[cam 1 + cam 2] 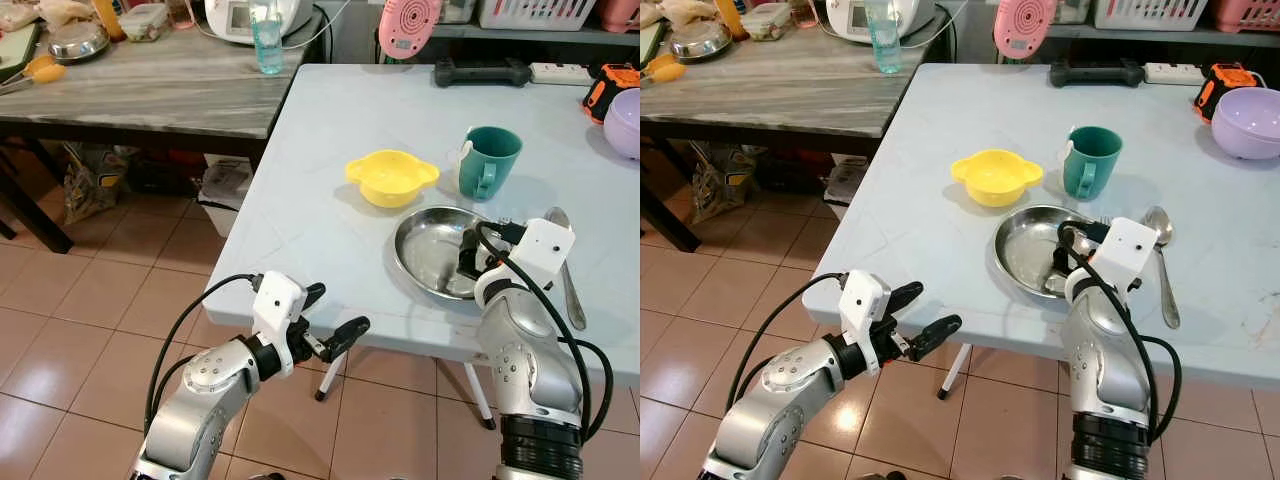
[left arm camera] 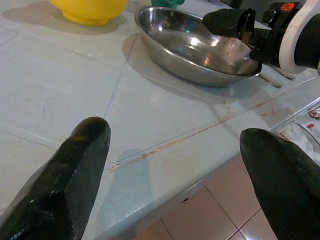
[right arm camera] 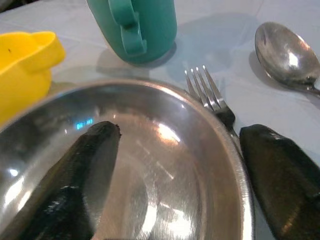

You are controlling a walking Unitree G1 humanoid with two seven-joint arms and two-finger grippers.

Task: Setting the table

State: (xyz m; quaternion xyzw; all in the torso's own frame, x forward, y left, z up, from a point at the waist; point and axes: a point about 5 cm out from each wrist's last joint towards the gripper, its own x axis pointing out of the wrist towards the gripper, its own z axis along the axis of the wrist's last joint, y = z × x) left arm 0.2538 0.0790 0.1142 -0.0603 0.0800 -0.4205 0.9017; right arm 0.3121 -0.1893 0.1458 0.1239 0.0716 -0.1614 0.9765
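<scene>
Straddling the near-right rim of the round shiny steel plate (image 3: 150,165), the right gripper (image 3: 172,175) has its two black fingers spread apart, one finger inside the dish and the other outside it; I judge it is placed so in order to pinch the rim and shift the plate. The plate lies in the right centre of the left eye frame, on the pale blue-grey table (image 1: 330,150), close to the near edge.

Just outside the plate, a steel fork (image 3: 210,97) lies against its rim, partly under the outer finger, and a steel spoon (image 1: 566,265) lies a little further to the right. Behind the plate stand a teal plastic mug (image 1: 488,160) and, to its left, a small yellow plastic bowl with two ear handles (image 1: 391,177), so the setting looks almost complete.

Lower left in the frame, the left gripper (image 1: 330,320) waits off the table's near edge with fingers wide open and nothing between them, pointing toward the plate.

A lilac bowl (image 1: 1248,122) sits at the upper right edge.
</scene>
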